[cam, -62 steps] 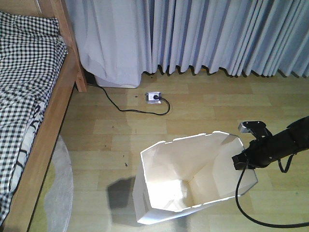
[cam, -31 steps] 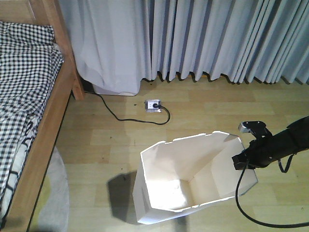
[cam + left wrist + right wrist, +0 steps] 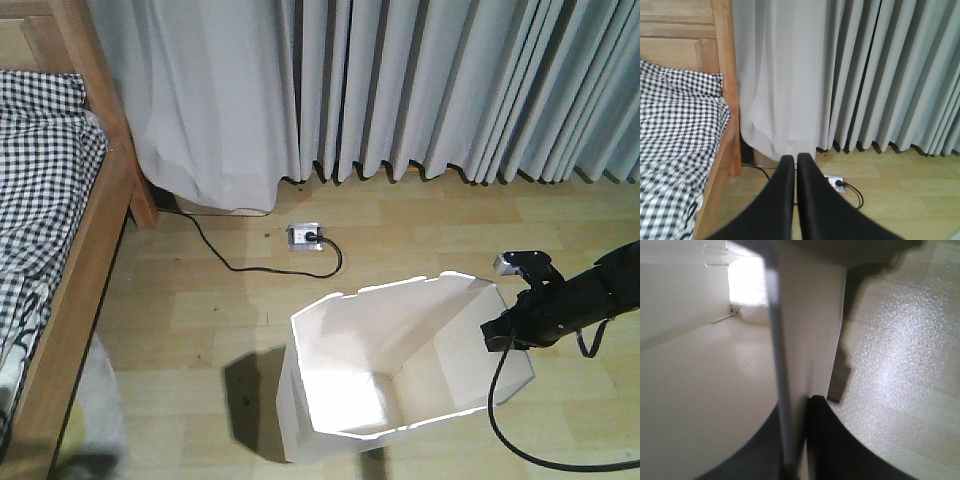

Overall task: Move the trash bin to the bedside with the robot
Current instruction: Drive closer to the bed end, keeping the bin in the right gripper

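Grips the trash bin (image 3: 420, 330) with the right tool (image 3: 497, 335), clenched on the upper edge of the wall farthest from the bed (image 3: 75, 300). Straddles that thin white wall with the two black fingers (image 3: 827, 440), one inside over the cream interior, the other outside over the floor (image 3: 900, 340), as seen from the right wrist. Reaches in from the right edge of the front view along a thin black arm (image 3: 590, 290), with a small grey-white part (image 3: 520, 262) on top near the tool and a black cable (image 3: 500, 420) looping down beside the bin.

Holds the left tool (image 3: 794, 160) clenched on nothing, its two black tips pressed together, pointed toward the grey curtain (image 3: 880, 75) and the corner post of the bed.

Places the bin low in the middle of the front view, mouth up and facing the camera, with a dark shadow (image 3: 250, 395) on the wooden floor on its bed side. Cannot tell whether the base touches the floor. Leaves a strip of bare floor between bin and light wooden bed frame, with the black-and-white checked bedding (image 3: 40, 180) above and the edge of a pale rug (image 3: 95, 420) below. Shows, beyond the bin toward the curtain, a white power strip (image 3: 303, 236) with a black cord (image 3: 240, 265) running off toward the bed.
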Available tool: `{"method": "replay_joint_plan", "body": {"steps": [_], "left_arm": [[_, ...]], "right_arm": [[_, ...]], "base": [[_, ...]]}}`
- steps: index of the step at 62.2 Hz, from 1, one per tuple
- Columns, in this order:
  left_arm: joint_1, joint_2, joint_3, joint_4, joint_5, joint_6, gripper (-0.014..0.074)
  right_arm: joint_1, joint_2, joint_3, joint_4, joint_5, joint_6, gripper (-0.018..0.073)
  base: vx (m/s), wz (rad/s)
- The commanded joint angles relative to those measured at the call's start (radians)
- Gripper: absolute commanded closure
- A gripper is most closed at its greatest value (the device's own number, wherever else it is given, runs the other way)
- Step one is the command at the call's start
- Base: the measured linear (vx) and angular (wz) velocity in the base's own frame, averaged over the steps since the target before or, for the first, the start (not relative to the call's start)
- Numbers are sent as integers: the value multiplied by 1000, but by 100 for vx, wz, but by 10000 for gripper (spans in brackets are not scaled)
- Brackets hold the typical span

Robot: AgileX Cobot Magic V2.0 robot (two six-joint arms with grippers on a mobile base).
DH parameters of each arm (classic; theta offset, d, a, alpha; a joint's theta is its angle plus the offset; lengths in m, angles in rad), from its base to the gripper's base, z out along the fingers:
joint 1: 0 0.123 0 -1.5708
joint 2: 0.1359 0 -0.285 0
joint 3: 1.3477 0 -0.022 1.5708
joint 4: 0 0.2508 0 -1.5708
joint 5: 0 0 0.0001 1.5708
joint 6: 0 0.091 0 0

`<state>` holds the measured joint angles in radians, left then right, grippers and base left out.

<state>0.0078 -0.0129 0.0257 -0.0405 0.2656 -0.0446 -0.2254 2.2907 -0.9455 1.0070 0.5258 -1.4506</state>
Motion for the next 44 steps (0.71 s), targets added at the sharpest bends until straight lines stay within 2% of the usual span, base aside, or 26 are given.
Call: {"method": "replay_joint_plan", "body": {"steps": [1, 44], "left_arm": [[0, -14, 12, -4, -69, -6, 602], [0, -14, 12, -4, -69, -6, 602]], "right_arm": [[-3, -75, -13, 62, 175, 5, 564], [-3, -75, -13, 62, 175, 5, 564]], "base": [[17, -3], [17, 3]]}}
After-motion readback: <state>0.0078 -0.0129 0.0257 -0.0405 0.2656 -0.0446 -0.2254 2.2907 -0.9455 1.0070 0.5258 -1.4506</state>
